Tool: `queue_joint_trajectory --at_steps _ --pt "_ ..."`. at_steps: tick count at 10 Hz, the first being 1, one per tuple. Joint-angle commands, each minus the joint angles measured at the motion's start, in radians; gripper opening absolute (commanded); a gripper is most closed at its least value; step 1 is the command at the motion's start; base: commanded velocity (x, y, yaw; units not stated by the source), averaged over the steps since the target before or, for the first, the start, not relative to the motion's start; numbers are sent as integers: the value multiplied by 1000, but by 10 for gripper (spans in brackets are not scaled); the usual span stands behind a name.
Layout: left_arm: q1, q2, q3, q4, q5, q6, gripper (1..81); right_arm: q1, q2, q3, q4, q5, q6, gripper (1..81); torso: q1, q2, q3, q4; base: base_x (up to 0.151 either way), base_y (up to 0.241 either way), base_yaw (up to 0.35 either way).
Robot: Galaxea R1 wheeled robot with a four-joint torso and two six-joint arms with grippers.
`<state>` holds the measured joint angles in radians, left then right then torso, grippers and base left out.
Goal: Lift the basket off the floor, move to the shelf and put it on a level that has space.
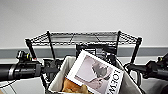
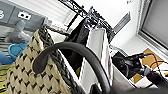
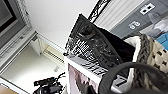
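Raised between both arms, the basket (image 1: 60, 77) sits just before the shelf (image 1: 50, 45), its rim below the level (image 1: 85, 38). Inside it lean a white magazine (image 1: 96, 73) and something orange (image 1: 73, 88). Beside the basket's ends are the left gripper (image 1: 50, 68) and right gripper (image 1: 131, 67); each clamps a handle (image 2: 75, 53).

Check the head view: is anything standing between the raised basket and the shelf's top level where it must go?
Nothing visible does. The basket hangs in front of the shelf, below the top level, whose wire grid looks bare. The magazine sticks up out of the basket itself.
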<state>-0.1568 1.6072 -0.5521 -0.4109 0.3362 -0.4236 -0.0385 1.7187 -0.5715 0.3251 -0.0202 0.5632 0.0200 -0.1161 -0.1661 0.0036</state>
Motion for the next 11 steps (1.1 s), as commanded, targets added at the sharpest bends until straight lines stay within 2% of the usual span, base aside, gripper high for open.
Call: queue_joint_trajectory --at_steps 1,4,6,11 --pt "-256 -12 -38 -141 35 -4 10 235 -18 10 -5 -1 90 10 0 0 0 0 0 0 0" --pt "-362 -2 -80 -222 86 -4 10 315 -12 0 -6 -16 147 10 0 0 0 0 0 0 0" --pt "-422 8 -106 -263 116 -4 10 396 -6 -20 -8 -67 207 10 0 0 0 0 0 0 0" --pt "-534 85 -201 -344 150 -4 10 562 47 -92 -3 -132 316 10 0 0 0 0 0 0 0"
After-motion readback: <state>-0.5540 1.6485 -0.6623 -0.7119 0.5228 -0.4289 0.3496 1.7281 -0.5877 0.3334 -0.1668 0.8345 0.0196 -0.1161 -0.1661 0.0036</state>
